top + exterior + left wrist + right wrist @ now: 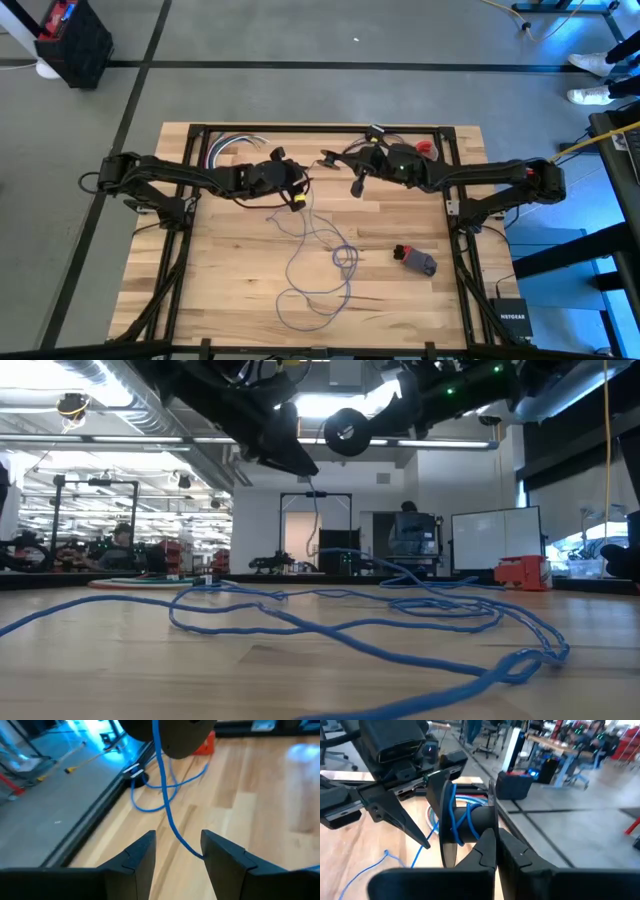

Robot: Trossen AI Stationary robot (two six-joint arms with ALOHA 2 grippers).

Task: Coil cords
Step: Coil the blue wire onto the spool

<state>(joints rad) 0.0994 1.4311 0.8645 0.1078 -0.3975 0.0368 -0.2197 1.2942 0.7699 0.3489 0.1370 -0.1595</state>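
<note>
A thin blue cord (320, 262) lies in loose loops on the wooden table (230, 280) and rises to a black spool (345, 432) with a pale centre, held high over the table's far middle. Some turns of cord (465, 822) are wound on the spool's hub. My right gripper (496, 847) is shut on the spool. My left gripper (178, 847) is open just left of the spool (175, 737), with the cord (167, 805) running down between its fingers. My left gripper stands open around the cord below the spool. The cord passes between the two fingers and lies against the inner edge of one fingertip (202, 854); it is not pinched. My right gripper pinches the rim of one spool flange (492, 802) between its two fingers, coming level from the table's right. The spool is lifted clear, its axle about level, the cord hanging from it.
A red-and-grey object (415, 260) lies right of the loops. Coloured cables (232, 146) lie at the far left and a red thing (428, 147) at the far right. A dark frame (180, 270) borders the table. People show in the room beyond.
</note>
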